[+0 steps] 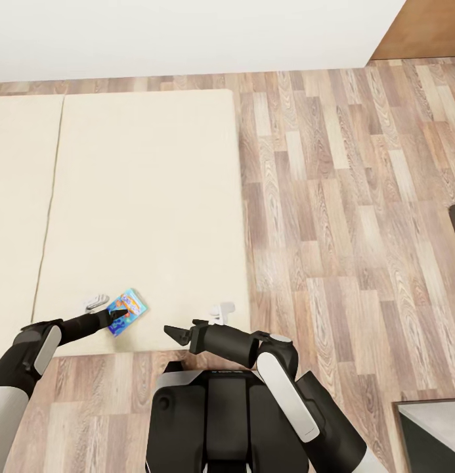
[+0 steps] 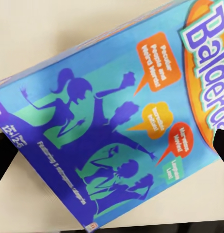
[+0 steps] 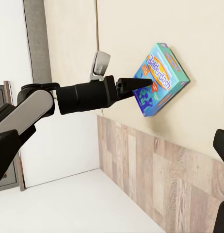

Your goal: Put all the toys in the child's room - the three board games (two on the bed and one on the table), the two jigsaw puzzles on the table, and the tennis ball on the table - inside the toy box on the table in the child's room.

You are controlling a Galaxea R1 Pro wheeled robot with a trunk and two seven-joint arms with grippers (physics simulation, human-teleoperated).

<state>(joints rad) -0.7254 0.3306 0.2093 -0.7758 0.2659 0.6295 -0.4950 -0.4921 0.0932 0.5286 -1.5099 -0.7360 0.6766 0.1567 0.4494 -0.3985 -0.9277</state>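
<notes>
Head view: cream bed (image 1: pixel 142 217) on wood-plank floor (image 1: pixel 345 197), white wall (image 1: pixel 188 33) behind. Mattress split by a seam into two sections. Corner of a grey table top (image 1: pixel 432 410) at lower right of the head view.

Board game box (image 1: pixel 127 311) near the front edge of the bed, close to the robot, resting on the mattress and turned at an angle to the bed edge. Box blue and teal with an orange panel. Title legible in the right wrist view as "Balderdash" (image 3: pixel 160 77); in the left wrist view cut off as "Balderda" (image 2: pixel 117 131). Lid art: purple and teal silhouette figures with orange and red speech bubbles; bubble text blurred, not readable. Small print on the box edge also unreadable.

Left gripper (image 1: pixel 114 317) at the near-left corner of the box, dark fingertips over its edge. In the right wrist view, one pointed finger (image 3: pixel 136 83) reaching onto the box face. Jaws spread on either side of the lid in the left wrist view; contact or clamping on the box cannot be confirmed.

Right gripper (image 1: pixel 176 336) raised over the mattress just inside the bed's front edge, well apart from the box, holding nothing. Jaws open.

Two small white-grey objects on the mattress: one (image 1: pixel 96 301) just beside the box, one (image 1: pixel 222 311) near the bed's front right corner. Identity unclear.
</notes>
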